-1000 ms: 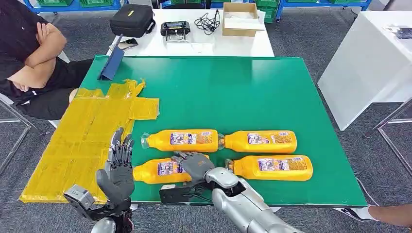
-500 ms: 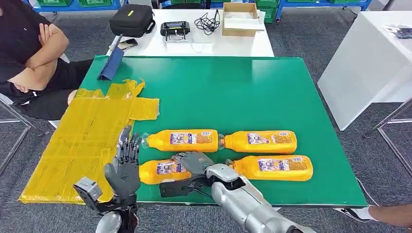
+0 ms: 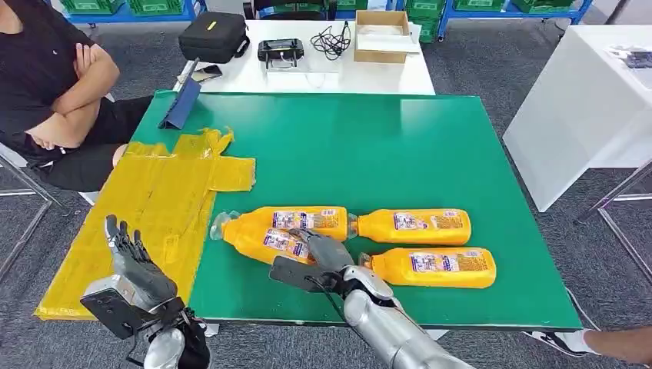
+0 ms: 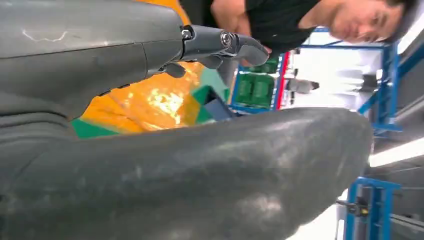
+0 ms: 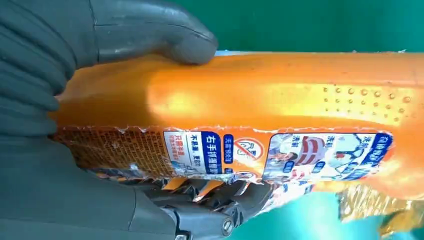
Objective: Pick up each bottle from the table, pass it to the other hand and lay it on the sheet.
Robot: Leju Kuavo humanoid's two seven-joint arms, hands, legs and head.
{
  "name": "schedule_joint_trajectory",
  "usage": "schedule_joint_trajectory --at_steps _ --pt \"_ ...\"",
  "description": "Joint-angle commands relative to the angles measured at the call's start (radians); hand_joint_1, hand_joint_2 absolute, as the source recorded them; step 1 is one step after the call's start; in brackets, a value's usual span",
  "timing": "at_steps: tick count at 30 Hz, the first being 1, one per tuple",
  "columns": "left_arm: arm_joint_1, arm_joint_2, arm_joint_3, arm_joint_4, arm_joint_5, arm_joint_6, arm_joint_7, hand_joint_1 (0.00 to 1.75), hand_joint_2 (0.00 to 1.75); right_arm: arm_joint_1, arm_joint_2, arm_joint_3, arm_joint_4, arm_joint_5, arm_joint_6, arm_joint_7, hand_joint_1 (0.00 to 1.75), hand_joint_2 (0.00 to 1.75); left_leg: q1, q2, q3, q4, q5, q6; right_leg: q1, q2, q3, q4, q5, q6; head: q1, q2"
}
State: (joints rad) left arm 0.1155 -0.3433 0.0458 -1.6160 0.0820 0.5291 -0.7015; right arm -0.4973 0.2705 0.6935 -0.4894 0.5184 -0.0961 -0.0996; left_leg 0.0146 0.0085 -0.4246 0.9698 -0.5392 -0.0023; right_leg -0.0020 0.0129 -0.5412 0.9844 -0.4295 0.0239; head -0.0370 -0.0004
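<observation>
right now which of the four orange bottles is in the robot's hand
The bottle at the front left, tilted with its cap toward the yellow sheet; the right hand grips it. The other three lie flat and untouched.

The table [image 3: 430, 154] carries the sheet [image 3: 146, 207] along its left side. Right of the sheet lie four bottles. The held bottle [image 3: 257, 237], gripped by the right hand [image 3: 327, 250], sits tilted at the near left, its neck just short of the sheet's edge. Just behind it lies the second bottle [image 3: 307, 217]; to that one's right, the third bottle [image 3: 415, 225]; nearer, the fourth bottle [image 3: 442, 266]. The left hand [image 3: 138, 269] hovers over the sheet's near part.
</observation>
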Motion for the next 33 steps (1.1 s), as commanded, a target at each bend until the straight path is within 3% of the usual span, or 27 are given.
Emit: schedule_joint_trajectory --at_steps 1,2,4,5,6,7,8,9,11,14,21,24,25,27,33 --pt "-0.006 -0.006 -0.038 -0.043 -0.029 0.067 0.003 0.0 0.0 0.143 -0.068 -0.152 0.028 -0.081 -0.005 -0.062 1.75 1.75 0.002 -0.004 -0.017 0.007 0.003 0.002 0.002 -0.005 -0.015 0.001 0.005 0.001 0.0 0.0" --pt "-0.001 -0.006 -0.049 -0.058 -0.04 0.088 0.003 0.0 0.0 0.152 -0.07 -0.17 0.01 -0.102 -0.014 -0.092 1.75 1.75 0.002 -0.003 -0.008 0.006 -0.001 0.001 0.002 -0.003 -0.007 0.003 0.0 0.001 0.0 0.0" --pt "0.008 -0.006 -0.056 -0.07 -0.043 0.068 0.003 0.0 0.0 0.171 -0.071 -0.199 -0.048 -0.142 -0.023 -0.15 1.75 1.75 0.003 -0.006 -0.02 0.007 0.003 0.002 0.004 -0.007 -0.016 -0.001 0.005 0.001 0.0 0.0" --pt "0.006 -0.006 -0.053 -0.055 -0.065 0.023 0.003 0.0 0.0 0.177 -0.074 -0.193 -0.081 -0.138 -0.036 -0.155 1.75 1.75 0.002 -0.002 -0.01 0.005 0.0 0.001 0.003 -0.002 -0.004 0.001 0.002 0.002 0.0 0.0" --pt "0.0 -0.006 -0.046 -0.039 -0.062 0.002 0.003 0.0 0.0 0.184 -0.074 -0.196 -0.107 -0.145 -0.04 -0.166 1.75 1.75 0.003 -0.003 -0.015 0.004 0.002 0.002 0.003 -0.004 -0.003 -0.002 0.004 0.002 0.0 0.0" --pt "-0.008 0.034 -0.087 -0.004 -0.013 0.022 0.003 0.0 0.0 0.187 -0.072 -0.198 -0.119 -0.147 -0.036 -0.184 1.75 1.75 0.001 -0.001 -0.008 0.004 0.0 0.002 0.002 -0.002 0.002 0.001 0.002 0.002 0.0 0.0" --pt "-0.022 -0.006 -0.016 0.08 0.017 -0.126 0.003 0.0 0.0 0.22 -0.083 -0.196 -0.202 -0.157 -0.031 -0.189 1.75 1.75 0.002 -0.004 -0.012 0.002 0.002 0.002 0.002 -0.005 0.0 -0.002 0.004 0.002 0.0 0.0" --pt "-0.028 -0.006 -0.005 0.11 0.044 -0.155 0.003 0.0 0.0 0.231 -0.083 -0.201 -0.229 -0.167 -0.033 -0.206 1.75 1.75 0.0 -0.003 -0.005 0.002 0.0 0.001 0.001 -0.004 0.005 0.0 0.0 0.002 0.0 0.0" --pt "-0.028 -0.006 -0.005 0.11 0.044 -0.155 0.003 0.0 0.0 0.231 -0.083 -0.201 -0.229 -0.167 -0.033 -0.206 1.75 1.75 0.0 -0.006 -0.009 0.0 0.002 0.001 0.001 -0.007 0.003 -0.003 0.002 0.002 0.0 0.0" --pt "-0.028 -0.006 -0.005 0.11 0.044 -0.155 0.003 0.0 0.0 0.231 -0.083 -0.201 -0.229 -0.167 -0.033 -0.206 1.75 1.75 0.0 -0.002 -0.001 0.001 -0.004 0.001 0.0 -0.002 0.008 0.001 -0.003 0.002 0.0 0.0" --pt "-0.028 -0.006 -0.005 0.11 0.044 -0.155 0.003 0.0 0.0 0.231 -0.083 -0.201 -0.229 -0.167 -0.033 -0.206 1.75 1.75 0.0 -0.005 -0.009 -0.001 -0.002 0.001 0.0 -0.005 0.001 -0.002 -0.002 0.002 0.0 0.0" --pt "-0.048 -0.006 0.051 0.243 0.096 -0.463 0.003 0.0 0.0 0.272 -0.083 -0.19 -0.366 -0.189 -0.042 -0.266 1.75 1.75 0.0 -0.005 -0.009 -0.002 -0.002 0.001 0.0 -0.005 0.001 -0.002 -0.002 0.002 0.0 0.0" --pt "-0.057 -0.001 0.058 0.303 0.105 -0.517 0.003 0.0 1.75 0.283 -0.078 -0.189 -0.409 -0.191 -0.045 -0.272 1.75 1.75 0.0 -0.003 -0.009 -0.001 -0.002 0.001 0.0 -0.004 0.001 -0.001 -0.003 0.002 0.0 0.0" --pt "-0.068 0.013 0.049 0.377 0.095 -0.528 0.009 0.0 1.75 0.315 -0.071 -0.156 -0.507 -0.155 -0.066 -0.242 1.75 1.75 0.0 -0.004 -0.01 -0.002 -0.002 0.001 0.0 -0.004 0.0 -0.002 -0.002 0.002 0.0 0.0" --pt "-0.04 0.01 0.058 0.353 0.118 -0.56 0.017 0.0 1.75 0.386 -0.061 -0.036 -0.68 -0.113 -0.074 -0.263 1.75 1.75 0.001 -0.002 -0.016 -0.002 -0.002 0.001 0.001 -0.003 -0.007 -0.001 -0.002 0.001 0.0 0.0"
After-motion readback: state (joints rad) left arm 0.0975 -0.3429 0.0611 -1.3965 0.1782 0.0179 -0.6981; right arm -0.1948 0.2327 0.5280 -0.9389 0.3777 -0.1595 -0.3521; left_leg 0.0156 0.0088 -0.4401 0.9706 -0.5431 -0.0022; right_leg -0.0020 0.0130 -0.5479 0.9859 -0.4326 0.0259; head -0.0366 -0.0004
